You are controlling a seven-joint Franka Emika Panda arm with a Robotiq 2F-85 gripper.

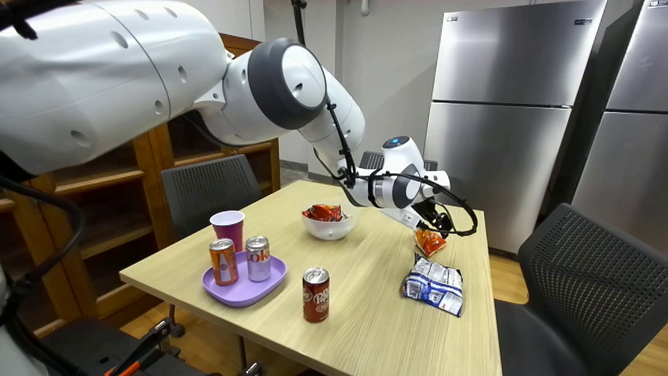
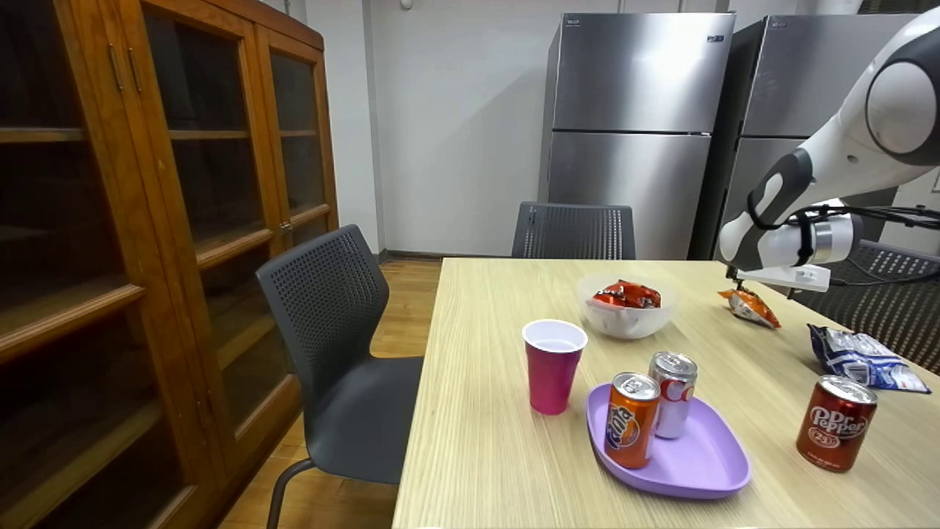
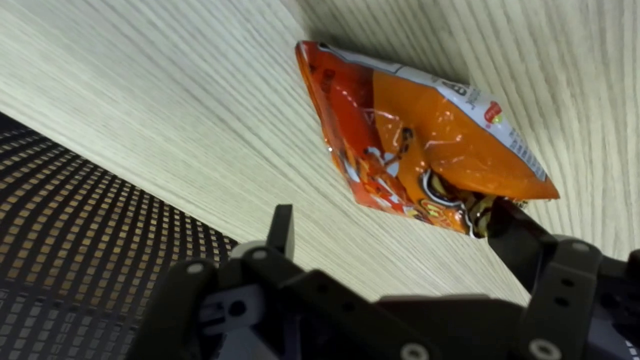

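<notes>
On the table (image 3: 175,115), an orange bag (image 3: 425,135) slants lengthwise down-right in wrist view, jaws apart.

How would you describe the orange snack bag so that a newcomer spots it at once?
Start at the pale table and go to the open pincer low over it. Right there lies the orange snack bag, partly red, with a white edge strip. Unlike the blue-and-white bag nearby it is orange, and unlike the red packaging it lies outside the bowl.
</notes>
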